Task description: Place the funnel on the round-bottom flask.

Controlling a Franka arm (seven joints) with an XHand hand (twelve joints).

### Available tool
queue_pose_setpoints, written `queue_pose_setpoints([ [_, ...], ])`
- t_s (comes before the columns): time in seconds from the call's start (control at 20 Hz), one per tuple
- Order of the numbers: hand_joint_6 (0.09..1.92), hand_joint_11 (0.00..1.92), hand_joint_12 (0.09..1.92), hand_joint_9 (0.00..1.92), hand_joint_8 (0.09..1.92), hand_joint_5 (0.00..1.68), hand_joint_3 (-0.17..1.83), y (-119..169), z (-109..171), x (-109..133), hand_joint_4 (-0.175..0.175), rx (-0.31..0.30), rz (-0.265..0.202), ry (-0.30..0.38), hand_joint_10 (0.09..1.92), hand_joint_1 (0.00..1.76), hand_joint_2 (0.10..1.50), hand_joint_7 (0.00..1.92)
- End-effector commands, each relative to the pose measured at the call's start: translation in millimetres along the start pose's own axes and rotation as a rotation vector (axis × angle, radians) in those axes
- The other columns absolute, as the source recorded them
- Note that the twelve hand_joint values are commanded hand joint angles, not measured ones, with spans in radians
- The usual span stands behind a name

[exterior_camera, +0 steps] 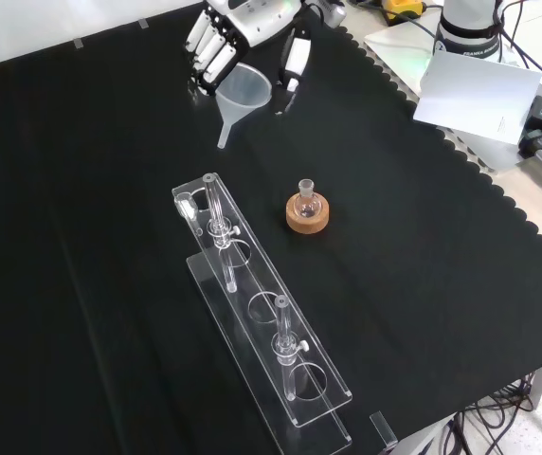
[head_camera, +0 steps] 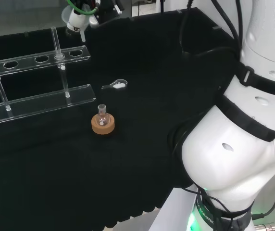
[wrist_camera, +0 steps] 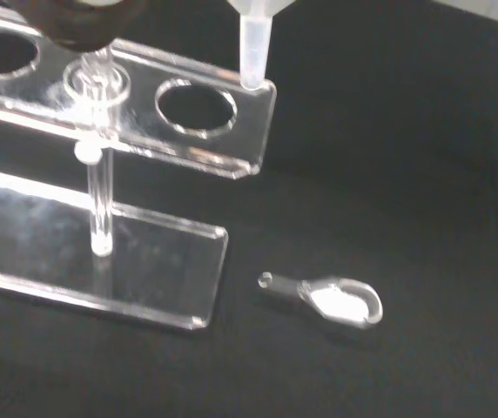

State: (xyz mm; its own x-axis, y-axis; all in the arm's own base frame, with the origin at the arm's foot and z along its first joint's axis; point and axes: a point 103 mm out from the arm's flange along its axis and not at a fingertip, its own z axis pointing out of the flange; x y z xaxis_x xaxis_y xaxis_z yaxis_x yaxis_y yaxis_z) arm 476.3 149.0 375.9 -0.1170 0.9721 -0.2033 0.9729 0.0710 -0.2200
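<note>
A small round-bottom flask (exterior_camera: 306, 197) stands upright on a cork ring (exterior_camera: 307, 218) in the middle of the cloth; the head view shows the flask (head_camera: 102, 113) on its cork ring (head_camera: 102, 125) too. The hand (exterior_camera: 243, 28) is up at the far edge of the front view, its fingers curled round the rim of a clear plastic funnel (exterior_camera: 240, 93). The funnel hangs above the cloth with its stem slanting down. In the head view the hand (head_camera: 80, 18) is at the top left, well beyond the flask. The funnel stem (wrist_camera: 254, 43) shows close in the wrist view.
A clear test-tube rack (exterior_camera: 257, 318) with tubes in it lies to the left of the flask in the front view. A small clear scoop (wrist_camera: 332, 298) holding white powder lies on the cloth by the rack's end. White paper (exterior_camera: 470, 90) rests at the bench's right corner.
</note>
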Motion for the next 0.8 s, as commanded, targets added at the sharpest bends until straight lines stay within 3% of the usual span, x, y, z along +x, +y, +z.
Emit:
queue_pose_setpoints([
  [0.05, 0.59, 0.62, 1.3, 0.91, 0.67, 0.74, -0.17, -55.0, 26.3, 2.1, -0.009, 0.065, 0.055, 0.011, 0.46, 0.87, 1.07, 0.67],
  [0.45, 0.59, 0.63, 1.3, 0.91, 0.67, 0.74, -0.17, -75.2, 60.8, 2.9, -0.007, 0.104, 0.071, 0.05, 0.46, 0.87, 1.07, 0.67],
  [0.8, 0.6, 0.63, 1.3, 0.92, 0.67, 0.74, -0.17, -77.7, 96.6, 6.8, -0.007, 0.153, 0.053, 0.085, 0.46, 0.87, 1.08, 0.67],
])
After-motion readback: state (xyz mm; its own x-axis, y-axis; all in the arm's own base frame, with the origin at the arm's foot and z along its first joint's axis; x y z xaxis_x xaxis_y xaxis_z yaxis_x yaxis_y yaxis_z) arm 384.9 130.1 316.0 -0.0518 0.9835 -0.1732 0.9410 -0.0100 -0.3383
